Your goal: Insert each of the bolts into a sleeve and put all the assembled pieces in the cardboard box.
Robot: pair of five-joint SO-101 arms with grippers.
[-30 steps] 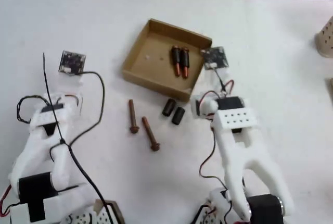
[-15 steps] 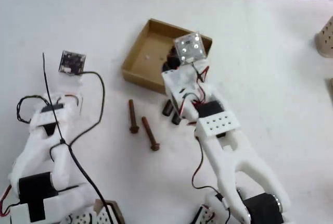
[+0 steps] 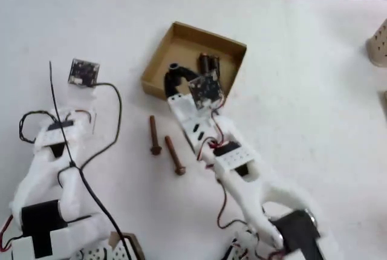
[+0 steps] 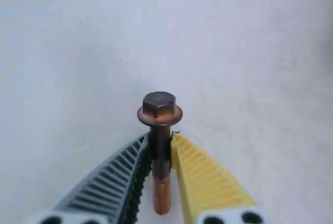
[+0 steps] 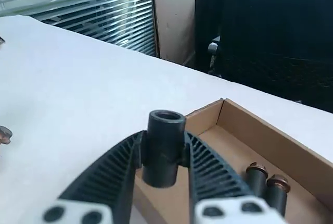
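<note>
From above, the right hand (image 3: 175, 74) sits at the near wall of the cardboard box (image 3: 158, 61), and two loose bolts (image 3: 155, 134) lie on the table (image 3: 314, 60) just in front of the box. In the left wrist view, the left hand (image 4: 160, 143) is closed tight on a bolt (image 4: 159, 110) over the white table. In the right wrist view, the right hand squeezes a black sleeve (image 5: 164, 146), and two finished pieces (image 5: 268, 186) lie inside the box.

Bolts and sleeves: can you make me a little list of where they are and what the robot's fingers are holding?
Left fingers: shut on a copper bolt
Right fingers: shut on a black sleeve, upright, by the box's edge
Cardboard box: two assembled pieces inside
Table: two loose bolts lying side by side
</note>
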